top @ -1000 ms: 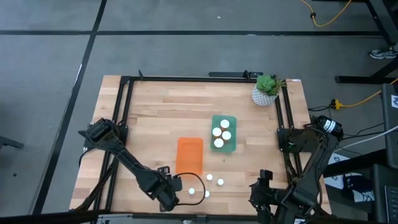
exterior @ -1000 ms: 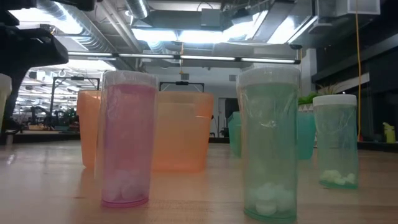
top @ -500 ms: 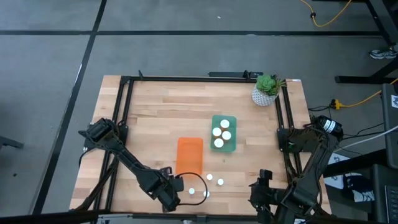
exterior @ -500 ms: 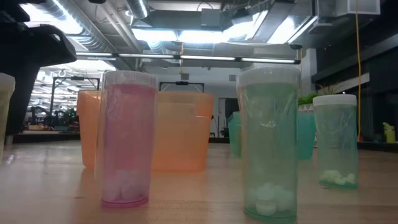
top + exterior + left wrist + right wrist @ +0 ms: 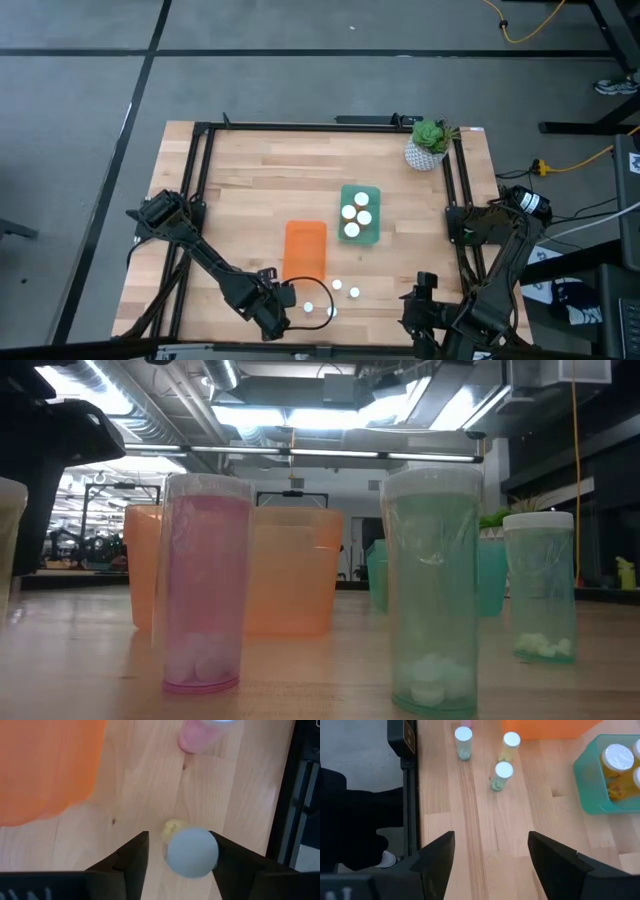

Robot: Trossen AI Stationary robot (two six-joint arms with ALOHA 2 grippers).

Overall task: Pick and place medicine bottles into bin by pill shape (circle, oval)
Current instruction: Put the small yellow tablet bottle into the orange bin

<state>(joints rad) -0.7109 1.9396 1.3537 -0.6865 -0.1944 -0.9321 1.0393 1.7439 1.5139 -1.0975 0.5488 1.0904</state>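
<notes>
A yellow medicine bottle [image 5: 192,852] with a white cap stands upright on the table, also at the left edge of the low view [image 5: 8,560]. My left gripper [image 5: 180,857] [image 5: 293,303] is open around it, one finger on either side. A pink bottle [image 5: 205,585] and two green bottles [image 5: 432,590] [image 5: 540,585] stand nearby on their bases. The orange bin [image 5: 305,250] and the teal bin [image 5: 372,192], which holds four bottles, lie beyond. My right gripper [image 5: 490,865] [image 5: 425,300] hangs open near the table's near right corner, touching nothing. My left gripper has one finger [image 5: 227,860] right beside the rim of the yellow bottle's white cap [image 5: 212,851]; I cannot tell whether it touches. The other finger [image 5: 137,857] stands apart from the bottle. The fingers slant down from above. The bottle stands upright on the table.
A white pot with a green plant [image 5: 428,145] stands at the far right corner. A black frame [image 5: 200,200] runs around the tabletop. Bare wood lies to the left of the orange bin and across the far half of the table.
In the low view my left gripper's dark finger has moved a little to the right beside the yellow bottle at the picture's left edge. The bottles and bins have kept their places.
</notes>
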